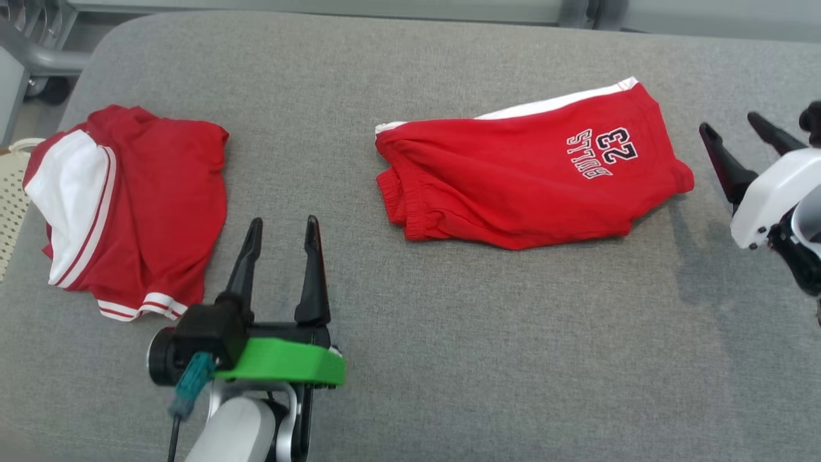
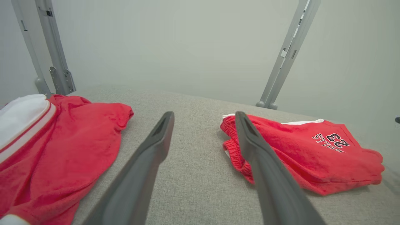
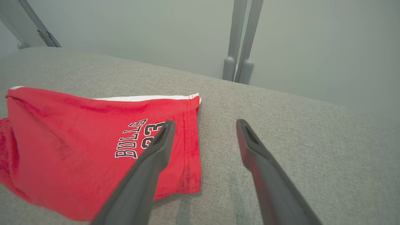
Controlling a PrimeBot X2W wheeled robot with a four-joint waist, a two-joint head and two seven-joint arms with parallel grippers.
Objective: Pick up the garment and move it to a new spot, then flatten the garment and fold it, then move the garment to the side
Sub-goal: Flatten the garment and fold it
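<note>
Red shorts [image 1: 532, 179], folded, "BULLS 23" print facing up, lie flat on the grey surface [image 1: 449, 359], toward 2 o'clock from centre in the head view. Left pincer [image 1: 283, 221] at 7 o'clock: fingers spread wide, empty, over bare surface. Right pincer [image 1: 729, 122] at 3 o'clock: also wide, empty, just beside the shorts' hem, not touching. Second red-white garment [image 1: 128, 205] lies crumpled at 9 o'clock, well apart from the shorts.

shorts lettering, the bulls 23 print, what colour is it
The lettering is black and white on the red shorts, clearest in the right wrist view.
</note>
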